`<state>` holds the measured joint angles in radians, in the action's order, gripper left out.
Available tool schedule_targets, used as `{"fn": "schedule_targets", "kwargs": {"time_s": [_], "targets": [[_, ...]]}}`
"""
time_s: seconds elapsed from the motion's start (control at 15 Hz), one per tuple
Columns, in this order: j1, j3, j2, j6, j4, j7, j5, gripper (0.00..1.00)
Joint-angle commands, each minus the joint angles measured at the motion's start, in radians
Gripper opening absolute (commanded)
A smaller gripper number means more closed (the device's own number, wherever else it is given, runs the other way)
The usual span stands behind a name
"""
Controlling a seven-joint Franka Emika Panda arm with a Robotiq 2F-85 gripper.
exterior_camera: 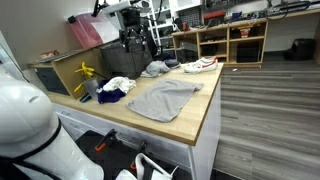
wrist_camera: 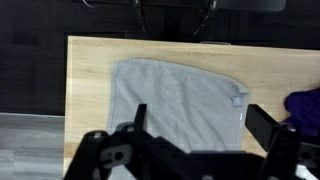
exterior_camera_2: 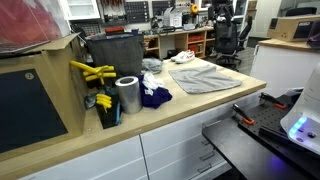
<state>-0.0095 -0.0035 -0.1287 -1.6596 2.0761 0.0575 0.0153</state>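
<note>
A grey towel lies flat on the wooden countertop. It shows in both exterior views. In the wrist view my gripper hangs well above the towel, its two dark fingers spread wide with nothing between them. A dark blue cloth lies just off the towel's edge, seen also in both exterior views. The gripper itself shows at the top of the first exterior view.
A white cloth lies by the dark blue one; a grey clothes pile and a white shoe lie at the counter's far end. A metal can, yellow tools and a black bin stand by the wall side. Shelves stand behind.
</note>
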Motion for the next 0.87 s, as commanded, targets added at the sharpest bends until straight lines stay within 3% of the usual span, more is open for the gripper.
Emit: {"fn": "schedule_targets", "kwargs": {"time_s": [0.0, 0.8], "targets": [[0.007, 0.004, 0.033, 0.068, -0.094, -0.028, -0.006, 1.0], [0.006, 0.001, 0.038, 0.029, -0.097, -0.006, 0.0, 1.0]]}}
